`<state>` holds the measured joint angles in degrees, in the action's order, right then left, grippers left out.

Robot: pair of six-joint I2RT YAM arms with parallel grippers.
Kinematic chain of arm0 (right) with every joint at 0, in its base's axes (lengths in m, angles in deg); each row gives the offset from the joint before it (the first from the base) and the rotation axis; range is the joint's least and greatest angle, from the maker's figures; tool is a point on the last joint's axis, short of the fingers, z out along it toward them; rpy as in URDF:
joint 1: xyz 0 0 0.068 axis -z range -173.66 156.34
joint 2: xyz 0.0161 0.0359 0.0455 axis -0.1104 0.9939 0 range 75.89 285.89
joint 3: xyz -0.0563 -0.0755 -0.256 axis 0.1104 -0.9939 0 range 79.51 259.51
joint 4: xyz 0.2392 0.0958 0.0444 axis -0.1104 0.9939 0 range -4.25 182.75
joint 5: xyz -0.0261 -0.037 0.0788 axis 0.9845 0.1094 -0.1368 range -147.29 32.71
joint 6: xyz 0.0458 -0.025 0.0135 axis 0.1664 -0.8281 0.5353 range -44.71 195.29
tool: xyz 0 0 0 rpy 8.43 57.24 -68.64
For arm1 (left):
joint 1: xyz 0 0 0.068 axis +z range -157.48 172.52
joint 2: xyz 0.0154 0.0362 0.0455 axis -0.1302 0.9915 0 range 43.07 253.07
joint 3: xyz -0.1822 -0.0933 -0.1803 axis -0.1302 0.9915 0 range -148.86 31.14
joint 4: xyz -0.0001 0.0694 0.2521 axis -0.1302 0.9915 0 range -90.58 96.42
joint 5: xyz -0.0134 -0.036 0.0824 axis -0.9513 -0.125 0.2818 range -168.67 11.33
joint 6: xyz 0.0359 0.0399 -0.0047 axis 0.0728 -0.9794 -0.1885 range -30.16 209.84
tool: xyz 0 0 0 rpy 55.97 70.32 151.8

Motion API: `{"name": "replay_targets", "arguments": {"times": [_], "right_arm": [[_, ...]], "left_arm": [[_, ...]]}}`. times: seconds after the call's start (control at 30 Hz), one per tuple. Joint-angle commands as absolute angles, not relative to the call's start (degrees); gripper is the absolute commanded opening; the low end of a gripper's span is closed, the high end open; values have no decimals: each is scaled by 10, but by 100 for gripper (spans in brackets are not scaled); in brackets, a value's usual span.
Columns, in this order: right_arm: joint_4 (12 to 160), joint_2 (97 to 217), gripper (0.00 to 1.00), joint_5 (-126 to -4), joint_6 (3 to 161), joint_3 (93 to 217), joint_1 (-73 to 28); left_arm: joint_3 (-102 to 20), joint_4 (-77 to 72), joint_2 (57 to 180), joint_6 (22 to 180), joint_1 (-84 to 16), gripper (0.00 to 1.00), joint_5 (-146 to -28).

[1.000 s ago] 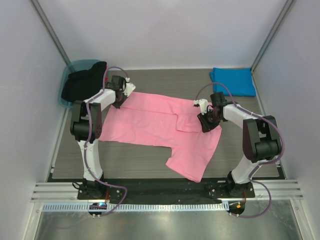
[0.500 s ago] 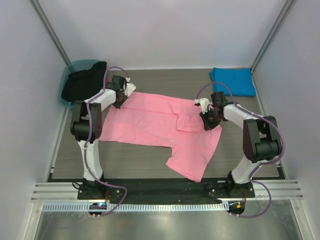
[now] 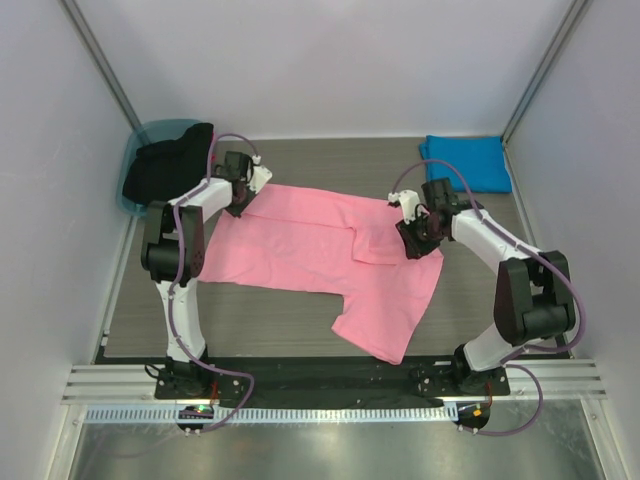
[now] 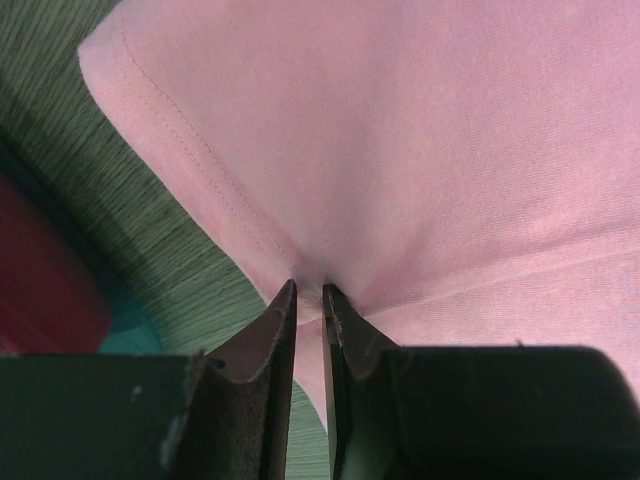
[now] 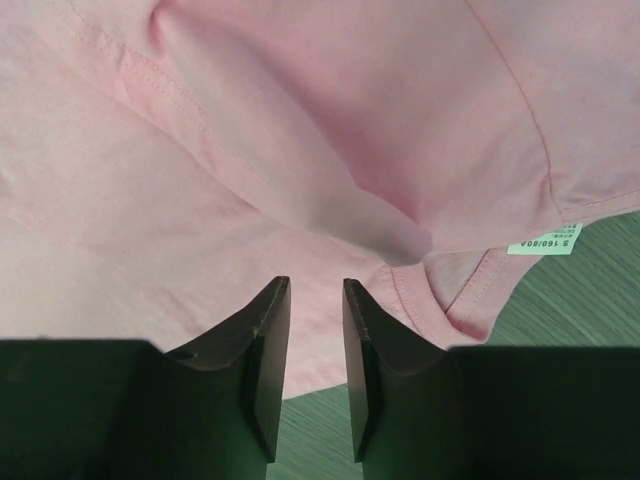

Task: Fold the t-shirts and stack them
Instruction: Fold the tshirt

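The pink t-shirt (image 3: 300, 245) lies spread across the middle of the tabletop (image 3: 280, 325), not yet a neat rectangle: one lobe trails toward the near edge and a flap lies doubled over close to the right arm. The left claw (image 3: 238, 198) is down at the shirt's far-left edge, its jaws pressed nearly together on a pinch of hem, with puckers running into the tips. The right claw (image 3: 414, 236) sits over the neck end beside the size label (image 5: 545, 240), jaws a little apart with nothing between them that I can see.

To my eye the step is getting 2 matching grips so the cloth can be lifted and laid flat or folded over. The right claw wants to drop lower and close on 1 layer at the seam rather than on the loose ridge bulging just ahead of it. Both arms should then rise together, or the hem will drag out of the left pinch.

The blue t-shirt (image 3: 466, 163) lies already folded in the far-right corner, well apart, the likely place for the stack. A teal tub (image 3: 140, 140) holding black cloth (image 3: 165, 170) stands near the left arm's elbow, which is the only thing crowding a wide swing.
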<state>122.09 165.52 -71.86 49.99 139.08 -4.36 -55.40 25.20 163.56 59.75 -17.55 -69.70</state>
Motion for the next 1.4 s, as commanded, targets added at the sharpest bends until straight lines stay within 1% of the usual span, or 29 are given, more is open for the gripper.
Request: {"name": "replay_targets", "arguments": {"times": [0.0, 0.07, 0.6, 1.0, 1.2, 1.3, 1.33, 1.37], "right_arm": [[1232, 1658, 34, -702, 502, 1388, -45], [1229, 1669, 37, -695, 497, 1385, -44], [1196, 1754, 36, -672, 482, 1427, -36], [1178, 1756, 35, -668, 498, 1424, -26], [1172, 1764, 32, -690, 509, 1425, -26], [1175, 1767, 27, -701, 509, 1427, -25], [1177, 1767, 20, -703, 509, 1431, -26], [1179, 1769, 16, -704, 509, 1431, -26]], "left_arm": [[-561, 260, 1645, 607, -179, 17, -716], [-560, 260, 1646, 607, -179, 17, -716], [-552, 260, 1646, 603, -180, 17, -707], [-559, 260, 1654, 605, -184, 17, -709], [-558, 261, 1655, 604, -186, 17, -709], [-558, 261, 1655, 604, -186, 17, -709], [-558, 261, 1653, 604, -186, 17, -709], [-557, 261, 1654, 605, -186, 17, -709]]}}
